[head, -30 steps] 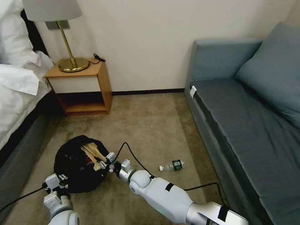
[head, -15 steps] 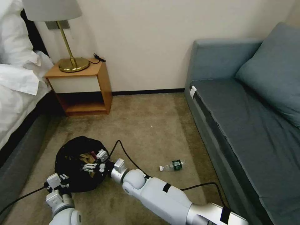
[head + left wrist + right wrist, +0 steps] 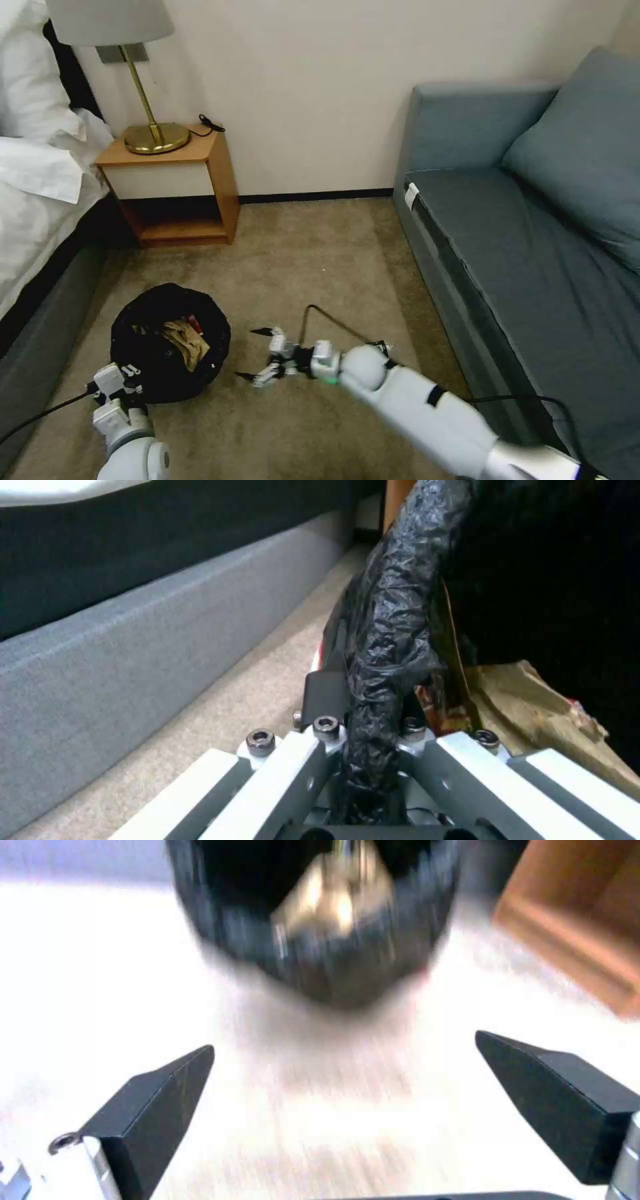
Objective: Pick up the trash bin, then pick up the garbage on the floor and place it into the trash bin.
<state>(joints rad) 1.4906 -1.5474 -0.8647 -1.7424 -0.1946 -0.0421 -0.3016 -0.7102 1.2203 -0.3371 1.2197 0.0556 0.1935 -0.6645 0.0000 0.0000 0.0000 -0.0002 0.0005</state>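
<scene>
A wooden nightstand stands at ten o'clock, carrying a brass lamp. A blue-grey sofa fills three o'clock; a white-sheeted bed lies at nine.

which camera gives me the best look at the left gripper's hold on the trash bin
The left wrist view: there the left gripper is shut on the bag-covered rim of the trash bin, seen close up. The head view shows the whole bin with the gripper at its near edge. The right wrist view shows the bin blurred.
</scene>
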